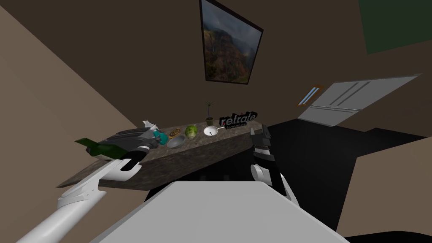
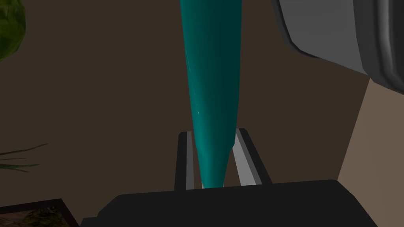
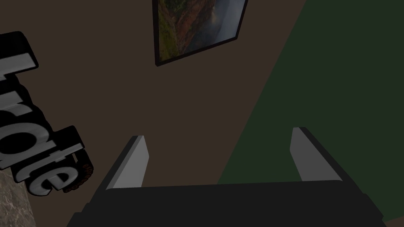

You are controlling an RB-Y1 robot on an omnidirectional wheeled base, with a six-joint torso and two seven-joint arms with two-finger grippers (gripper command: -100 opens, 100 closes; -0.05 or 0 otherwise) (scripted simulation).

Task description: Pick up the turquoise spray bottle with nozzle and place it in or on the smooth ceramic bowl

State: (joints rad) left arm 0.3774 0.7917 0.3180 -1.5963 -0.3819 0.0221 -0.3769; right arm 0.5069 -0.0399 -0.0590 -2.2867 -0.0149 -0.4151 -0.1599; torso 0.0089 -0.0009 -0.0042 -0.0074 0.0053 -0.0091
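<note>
A mottled stone counter crosses the middle of the head view, below a brown wall with a framed landscape picture. Along it, from left to right, sit a dark green bottle, a grey bowl, a leafy green cabbage, a white pan, a potted plant and a letter sign. Just left of the bowl is the turquoise spray bottle, glossy with a white nozzle. The left gripper pinches its body, and whether it touches the counter is unclear. The right gripper hangs right of centre by the sign, fingers spread.
</note>
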